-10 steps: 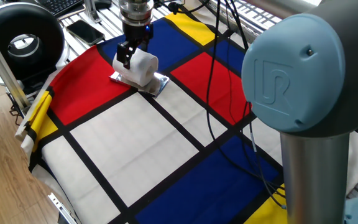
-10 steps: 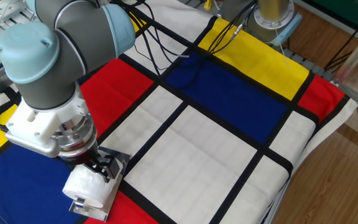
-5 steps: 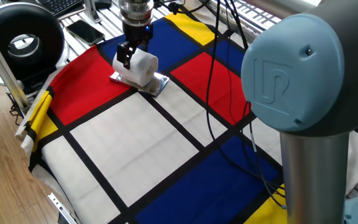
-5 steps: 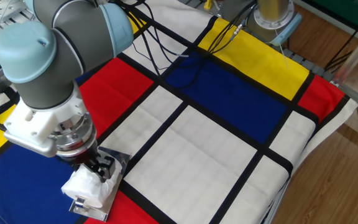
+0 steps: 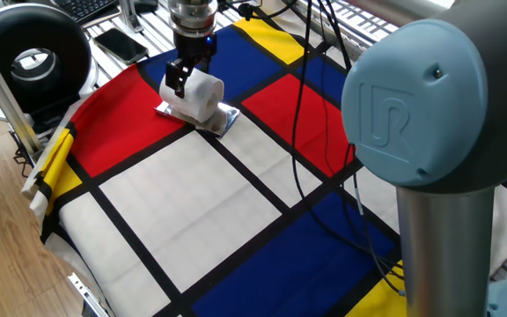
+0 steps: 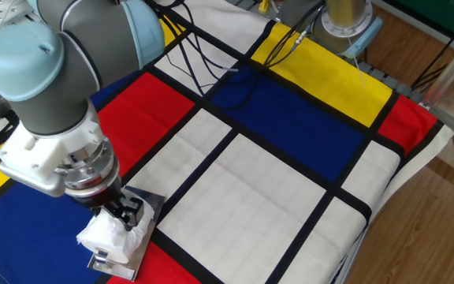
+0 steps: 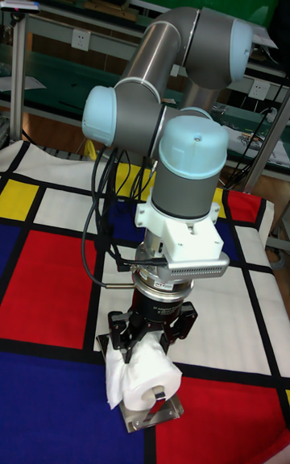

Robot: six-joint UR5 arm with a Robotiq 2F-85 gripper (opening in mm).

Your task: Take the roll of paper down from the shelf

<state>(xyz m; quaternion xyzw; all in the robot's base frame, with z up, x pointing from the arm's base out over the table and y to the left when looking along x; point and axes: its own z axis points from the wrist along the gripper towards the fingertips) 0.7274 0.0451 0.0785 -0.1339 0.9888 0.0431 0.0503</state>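
The white roll of paper (image 5: 197,95) lies on its side on the shelf (image 5: 226,120), a small shiny plate on the red patch of the chequered cloth. My gripper (image 5: 184,76) comes down on it from above, with its black fingers (image 7: 119,330) on either side of the roll (image 7: 142,379), shut on it. From the other side the roll (image 6: 105,234) looks squeezed and crumpled under the gripper (image 6: 124,214). It still sits low over the shelf (image 6: 145,204), whose front lip (image 7: 155,416) shows below the hollow core.
A large black round device (image 5: 30,53), a black phone (image 5: 120,42) and a keyboard (image 5: 86,7) lie beyond the cloth's far left corner. Black cables (image 5: 310,106) trail across the red and blue patches. The arm's big blue-grey joint (image 5: 421,97) blocks the right foreground.
The arm's upper joints have shifted slightly left in the other fixed view. The roll has become more crumpled between the fingers and has stayed over the shelf.
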